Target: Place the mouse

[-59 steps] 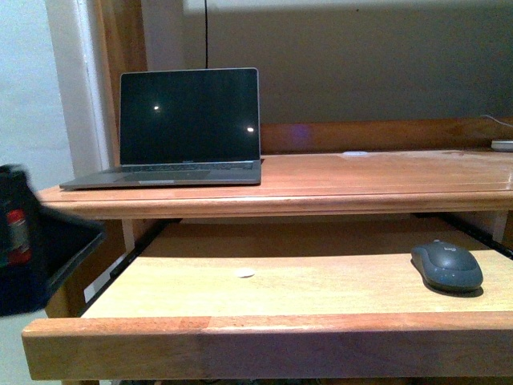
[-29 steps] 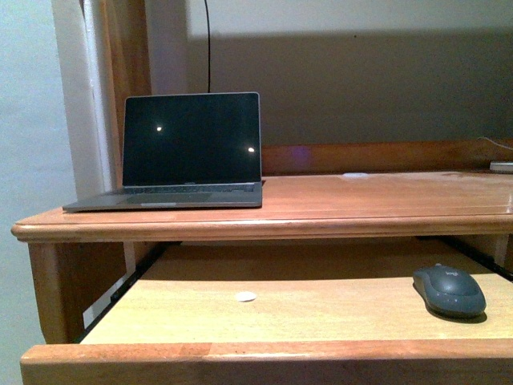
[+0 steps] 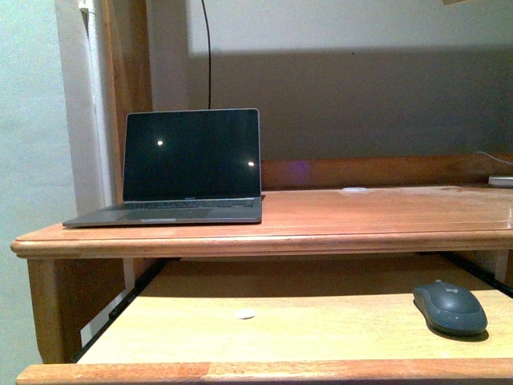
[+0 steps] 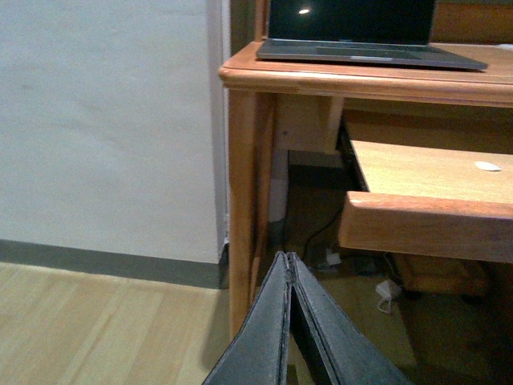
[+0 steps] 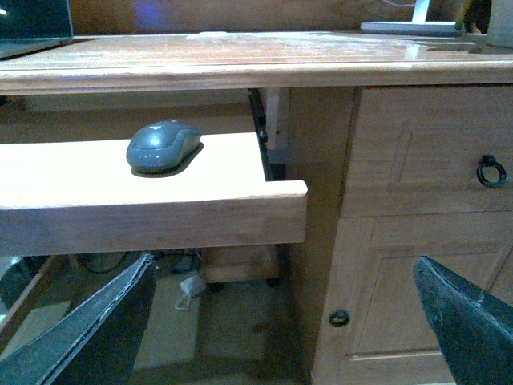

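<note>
The dark grey mouse (image 3: 450, 307) lies at the right end of the pulled-out keyboard tray (image 3: 264, 329). It also shows in the right wrist view (image 5: 163, 146), near the tray's right end. My right gripper (image 5: 282, 269) is open and empty, low in front of the tray's front edge and the desk's cabinet, below and short of the mouse. My left gripper (image 4: 288, 257) is shut and empty, low down by the desk's left leg (image 4: 244, 200). Neither gripper shows in the front view.
An open laptop (image 3: 186, 166) with a dark screen stands on the left of the desk top (image 3: 369, 212). A small white disc (image 3: 245, 314) lies on the tray. Drawers with ring pulls (image 5: 490, 171) sit right of the tray. Cables lie on the floor under the desk.
The front view has shifted: the desk and tray sit lower in the picture than before. The dark arm part seen at the left edge one second ago has left the view. The mouse has not moved.
</note>
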`<state>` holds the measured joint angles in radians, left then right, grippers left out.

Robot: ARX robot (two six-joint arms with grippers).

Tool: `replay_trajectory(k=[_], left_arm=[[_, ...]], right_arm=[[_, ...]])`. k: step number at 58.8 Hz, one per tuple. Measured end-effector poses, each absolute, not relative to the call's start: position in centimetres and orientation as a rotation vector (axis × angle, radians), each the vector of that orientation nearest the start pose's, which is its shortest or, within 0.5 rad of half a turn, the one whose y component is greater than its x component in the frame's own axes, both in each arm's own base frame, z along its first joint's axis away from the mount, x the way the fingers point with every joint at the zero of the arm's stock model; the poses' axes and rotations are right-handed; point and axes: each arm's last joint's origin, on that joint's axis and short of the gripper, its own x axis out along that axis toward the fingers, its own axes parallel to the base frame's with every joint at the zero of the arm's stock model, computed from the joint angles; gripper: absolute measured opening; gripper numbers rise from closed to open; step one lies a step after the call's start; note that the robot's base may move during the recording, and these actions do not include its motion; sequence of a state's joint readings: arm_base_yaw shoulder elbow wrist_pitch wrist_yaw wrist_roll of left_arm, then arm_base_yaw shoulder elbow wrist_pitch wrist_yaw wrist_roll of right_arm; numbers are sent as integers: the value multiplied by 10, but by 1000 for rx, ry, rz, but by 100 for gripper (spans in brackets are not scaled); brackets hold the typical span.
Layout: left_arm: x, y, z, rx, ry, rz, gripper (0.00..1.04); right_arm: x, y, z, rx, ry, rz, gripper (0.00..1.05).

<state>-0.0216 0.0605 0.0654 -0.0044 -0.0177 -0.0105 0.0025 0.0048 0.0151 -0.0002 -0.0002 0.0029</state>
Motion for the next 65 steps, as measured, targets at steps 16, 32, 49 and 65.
replay_trajectory(k=[16, 32, 49, 65], left_arm=[[97, -1, 170, -10, -4, -5, 3], [98, 0, 165, -10, 2, -5, 3], [98, 0, 165, -10, 2, -5, 18], [98, 0, 165, -10, 1, -5, 73]], right_arm=[[97, 0, 168, 2, -10, 3, 97], [97, 0, 168, 2, -10, 3, 97], [98, 0, 166, 45, 94, -7, 97], [160, 12, 228, 160, 95, -15, 97]])
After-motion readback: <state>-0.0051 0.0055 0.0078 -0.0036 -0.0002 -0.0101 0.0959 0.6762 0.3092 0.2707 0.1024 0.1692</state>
